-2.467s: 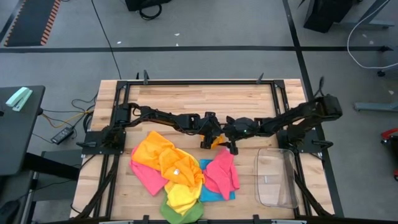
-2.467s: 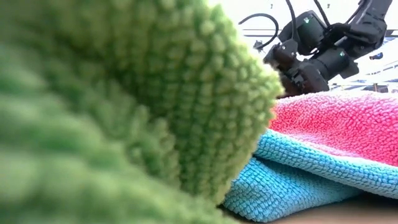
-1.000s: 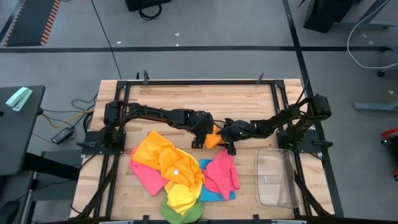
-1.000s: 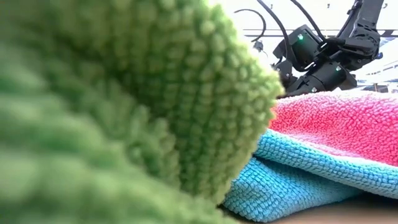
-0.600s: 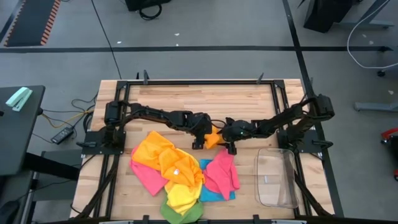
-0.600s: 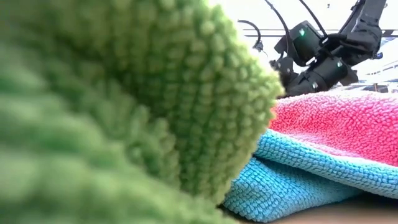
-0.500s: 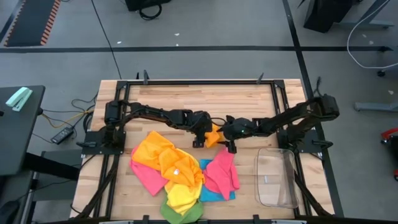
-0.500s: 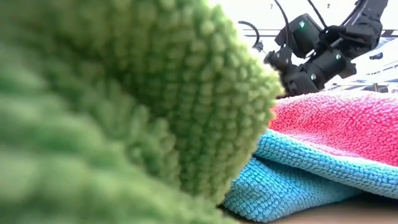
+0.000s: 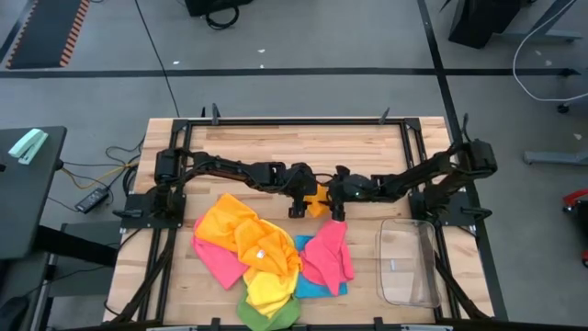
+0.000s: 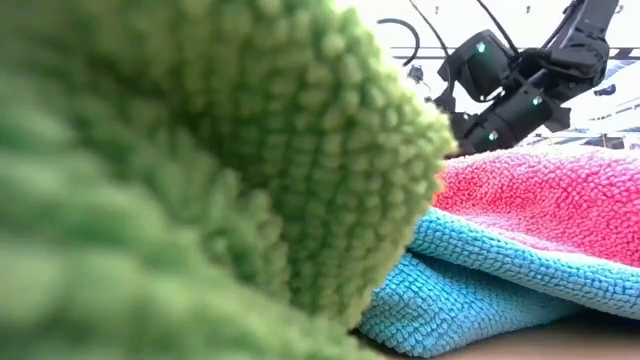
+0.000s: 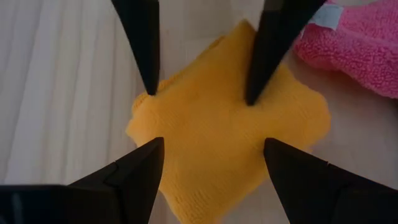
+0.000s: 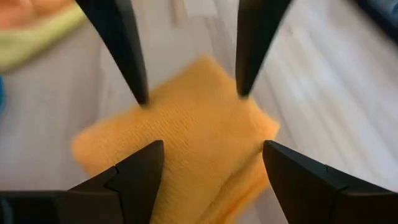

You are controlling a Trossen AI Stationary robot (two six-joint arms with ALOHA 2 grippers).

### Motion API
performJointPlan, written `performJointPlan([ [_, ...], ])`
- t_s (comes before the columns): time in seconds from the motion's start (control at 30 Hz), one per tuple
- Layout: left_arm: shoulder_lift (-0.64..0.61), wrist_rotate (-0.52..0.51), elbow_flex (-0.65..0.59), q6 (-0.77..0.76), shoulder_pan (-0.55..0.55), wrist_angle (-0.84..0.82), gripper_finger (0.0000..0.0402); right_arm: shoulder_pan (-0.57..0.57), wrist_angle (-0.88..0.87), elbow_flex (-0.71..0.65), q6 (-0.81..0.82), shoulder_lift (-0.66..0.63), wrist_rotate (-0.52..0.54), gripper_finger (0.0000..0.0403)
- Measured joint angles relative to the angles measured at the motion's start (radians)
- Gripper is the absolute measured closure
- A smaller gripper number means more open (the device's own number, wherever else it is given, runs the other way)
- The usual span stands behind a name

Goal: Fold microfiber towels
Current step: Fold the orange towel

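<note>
Bin, clear plastic, near table's right edge, holds no towel. Left gripper and right gripper, both spread, flank folded orange towel mid-table.

A folded orange towel lies on the pale wood bench; beside it, a pile of orange, yellow, pink, blue and green towels.
</note>
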Motion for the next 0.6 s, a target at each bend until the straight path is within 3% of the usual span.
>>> performJointPlan([
  [0.33,0.000,0.082,0.000,0.000,-0.002,0.005,0.0116,-0.009,-0.013,0.002,0.026,0.032,-0.001,0.0118],
  [0.6,0.001,0.083,0.000,-0.052,-0.002,0.026,0.0116,-0.009,-0.080,0.036,0.022,-0.018,-0.001,0.0118],
])
